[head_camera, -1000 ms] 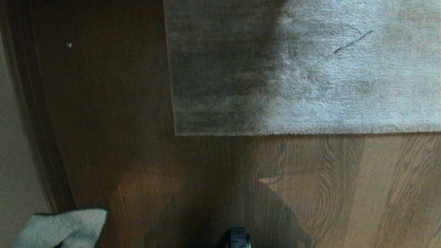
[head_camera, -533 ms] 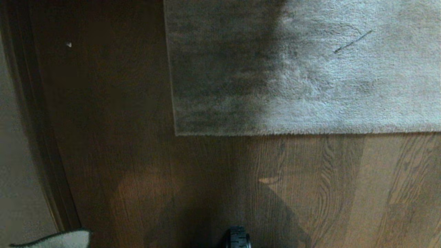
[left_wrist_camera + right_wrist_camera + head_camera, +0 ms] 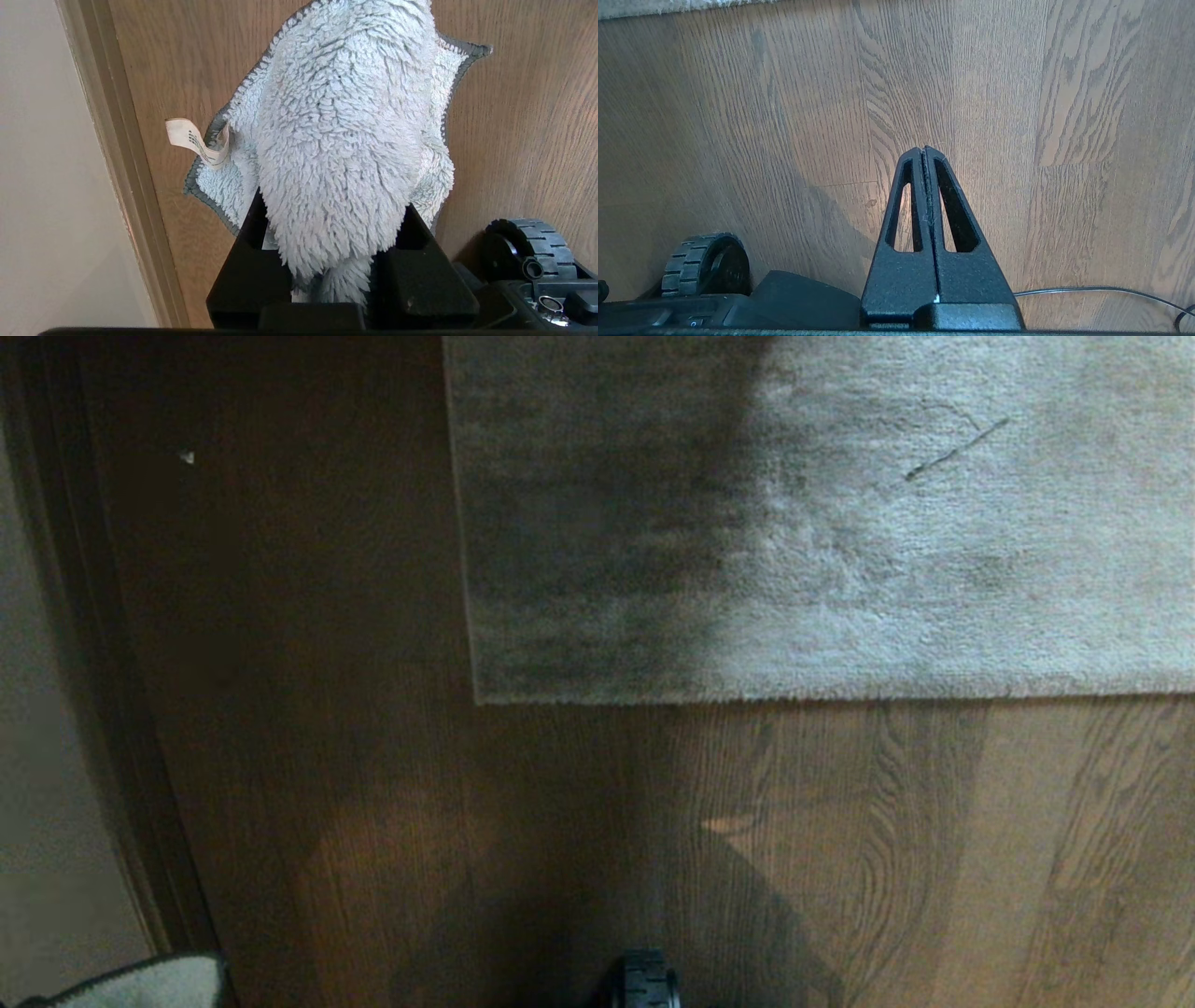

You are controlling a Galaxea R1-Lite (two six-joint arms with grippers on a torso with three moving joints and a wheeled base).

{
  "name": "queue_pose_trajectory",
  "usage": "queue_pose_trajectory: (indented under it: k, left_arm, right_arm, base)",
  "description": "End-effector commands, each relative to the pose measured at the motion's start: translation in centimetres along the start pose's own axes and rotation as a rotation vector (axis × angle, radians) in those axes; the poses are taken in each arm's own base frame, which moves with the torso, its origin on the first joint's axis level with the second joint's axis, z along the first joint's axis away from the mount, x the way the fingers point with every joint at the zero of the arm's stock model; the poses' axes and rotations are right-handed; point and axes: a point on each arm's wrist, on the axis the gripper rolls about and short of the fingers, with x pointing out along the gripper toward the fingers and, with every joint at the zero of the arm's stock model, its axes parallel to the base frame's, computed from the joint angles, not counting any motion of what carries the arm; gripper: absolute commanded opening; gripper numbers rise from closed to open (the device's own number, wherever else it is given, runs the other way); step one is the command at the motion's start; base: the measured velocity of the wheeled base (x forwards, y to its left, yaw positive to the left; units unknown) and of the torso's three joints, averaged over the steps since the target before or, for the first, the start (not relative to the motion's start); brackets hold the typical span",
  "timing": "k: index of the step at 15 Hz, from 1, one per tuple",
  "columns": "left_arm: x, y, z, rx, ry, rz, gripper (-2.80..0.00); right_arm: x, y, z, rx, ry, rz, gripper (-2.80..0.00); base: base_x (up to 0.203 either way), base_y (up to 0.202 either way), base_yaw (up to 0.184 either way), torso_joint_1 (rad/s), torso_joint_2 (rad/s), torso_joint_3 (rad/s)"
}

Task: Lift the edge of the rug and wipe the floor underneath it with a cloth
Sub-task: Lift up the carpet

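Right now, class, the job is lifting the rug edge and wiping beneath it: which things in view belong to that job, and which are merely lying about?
Belongs to the job:
- the rug edge, flat
- the floor
- the cloth, gripped in the left claw
- the right claw, shut, empty

Lying about:
- pale speck
- dark strand on the rug
- cable
- robot's wheel

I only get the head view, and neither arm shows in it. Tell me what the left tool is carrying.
Observer: The left tool is shut on the cloth, which drapes forward over its fingers.
Operator: Report the right tool.
Observer: The right tool is shut and empty, over bare floor.
Operator: Name anything close to it.
Observer: A thin cable runs past its base.
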Motion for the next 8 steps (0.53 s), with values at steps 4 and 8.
queue_pose_trajectory:
  k: [4, 8]
  left_arm:
    - [-0.01, 0.00, 0.00, 0.000, -0.002, -0.001, -2.80]
    - [-0.01, 0.00, 0.00, 0.000, -0.002, -0.001, -2.80]
  right_arm:
    - [0.00, 0.00, -0.01, 0.000, 0.000, 0.000, -2.80]
    - [0.00, 0.00, 0.01, 0.000, -0.001, 0.000, -2.80]
  base:
    - [0.000, 0.000, 0.000, 0.000, 0.00, 0.000]
    - [0.000, 0.000, 0.000, 0.000, 0.00, 0.000]
